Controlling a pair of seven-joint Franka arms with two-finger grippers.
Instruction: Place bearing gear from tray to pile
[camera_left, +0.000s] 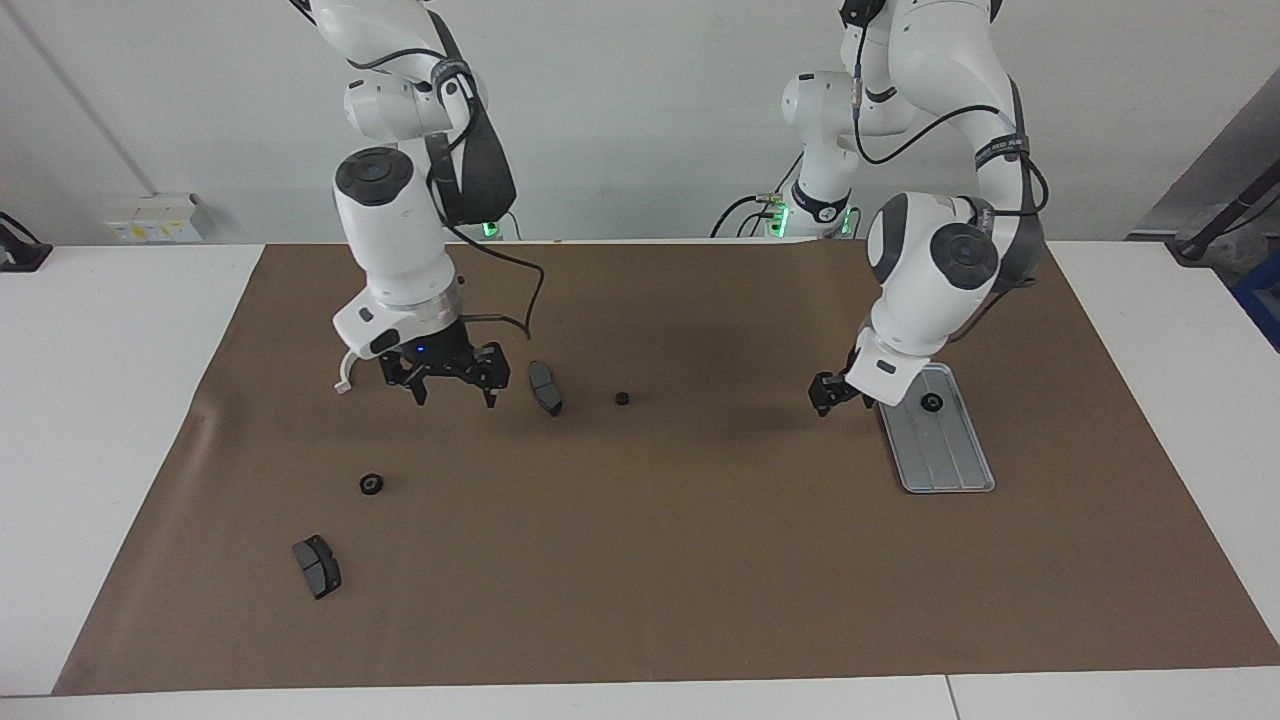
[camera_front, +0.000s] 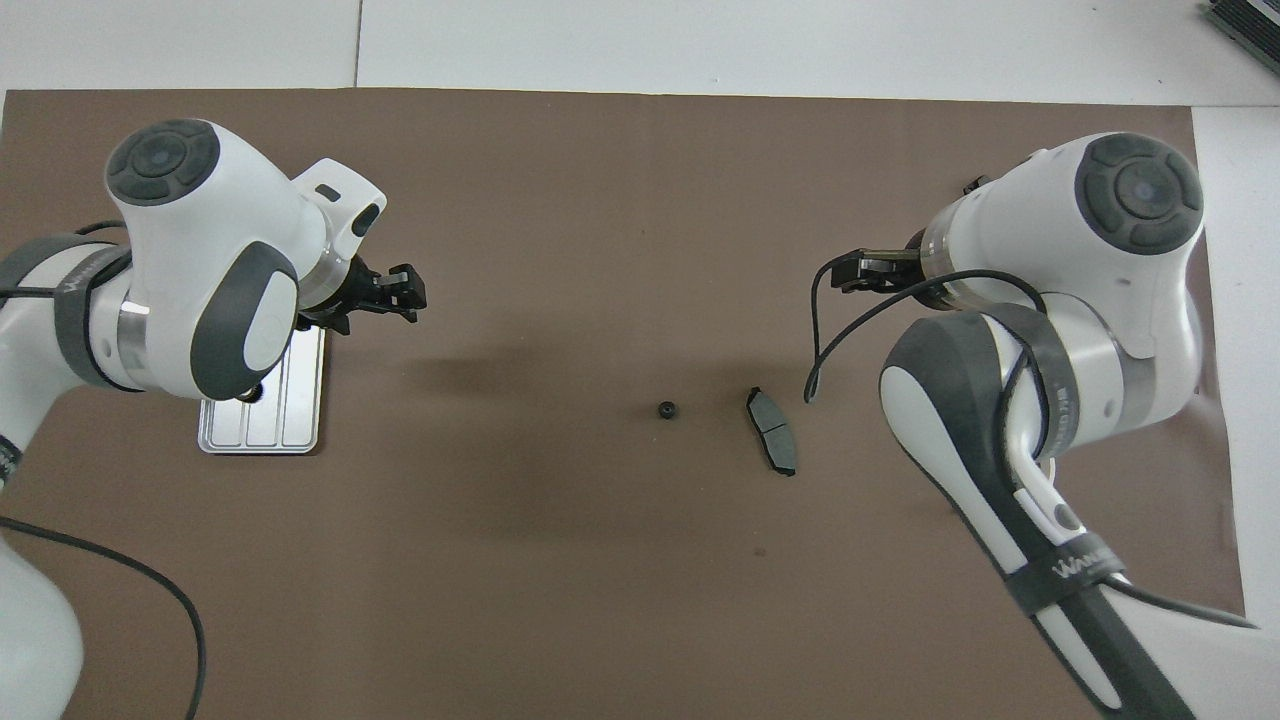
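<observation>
Left arm hides most of tray overhead.

Left gripper raised beside tray holding one gear; right gripper raised, jaws spread, empty.

Robot lab: twin arms, brown-matted table (bare walls).
</observation>
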